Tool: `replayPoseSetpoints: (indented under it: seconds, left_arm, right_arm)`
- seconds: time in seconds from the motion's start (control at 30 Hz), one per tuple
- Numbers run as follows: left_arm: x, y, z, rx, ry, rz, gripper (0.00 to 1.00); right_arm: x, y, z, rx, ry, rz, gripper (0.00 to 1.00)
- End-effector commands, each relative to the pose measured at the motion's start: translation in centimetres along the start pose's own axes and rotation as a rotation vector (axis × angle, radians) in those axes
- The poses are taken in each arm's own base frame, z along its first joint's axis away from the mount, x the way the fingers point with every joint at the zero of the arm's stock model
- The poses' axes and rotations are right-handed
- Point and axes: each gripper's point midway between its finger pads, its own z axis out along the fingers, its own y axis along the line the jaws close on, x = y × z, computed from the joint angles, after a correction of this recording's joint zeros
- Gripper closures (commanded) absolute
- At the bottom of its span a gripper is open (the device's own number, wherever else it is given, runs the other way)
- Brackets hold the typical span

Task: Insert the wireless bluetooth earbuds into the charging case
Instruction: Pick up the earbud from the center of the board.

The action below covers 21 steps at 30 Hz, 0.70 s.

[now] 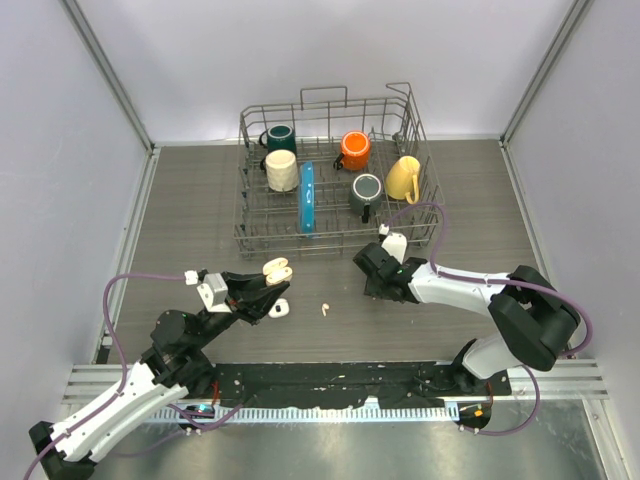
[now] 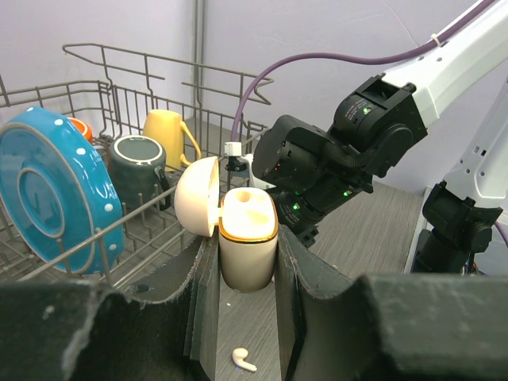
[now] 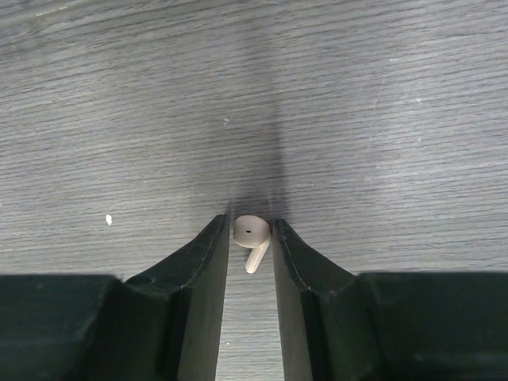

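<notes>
Left tool (image 2: 246, 236) pinching the open charging case (image 2: 247, 262), my right tool (image 3: 250, 240) is about to pinch 1 earbud (image 3: 251, 230) right of the case; next I must lift and align it.

wire rack (image 1: 340, 245) on table (image 1: 470, 200) | five mugs (image 1: 355, 150) inside | blue plate (image 1: 307, 197) (on edge, between mugs)

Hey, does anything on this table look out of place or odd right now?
A stray earbud lies loose on the table, outside the open charging case that the left end effector holds. The right end effector is about to pinch another earbud. Nothing looks spilled or damaged.
</notes>
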Motion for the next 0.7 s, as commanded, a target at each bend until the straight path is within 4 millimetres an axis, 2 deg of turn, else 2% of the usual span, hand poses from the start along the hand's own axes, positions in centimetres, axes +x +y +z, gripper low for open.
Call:
replayPoseSetpoints:
  seconds: [0.0, 0.53, 0.67]
  left_arm:
    - [-1.46, -0.2, 0.07, 0.003, -0.046, -0.002, 1.0]
    - [-1.25, -0.27, 0.1, 0.007, -0.039, -0.009, 1.0]
    - [-1.16, -0.26, 0.15, 0.007, -0.039, -0.012, 1.0]
  right_arm:
    - [-0.3, -0.04, 0.09, 0.013, 0.002, 0.026, 0.66]
    - [-0.3, -0.37, 0.11, 0.017, 0.001, 0.043, 0.72]
    - [-0.97, -0.14, -0.29, -0.001, -0.018, 0.02, 0.84]
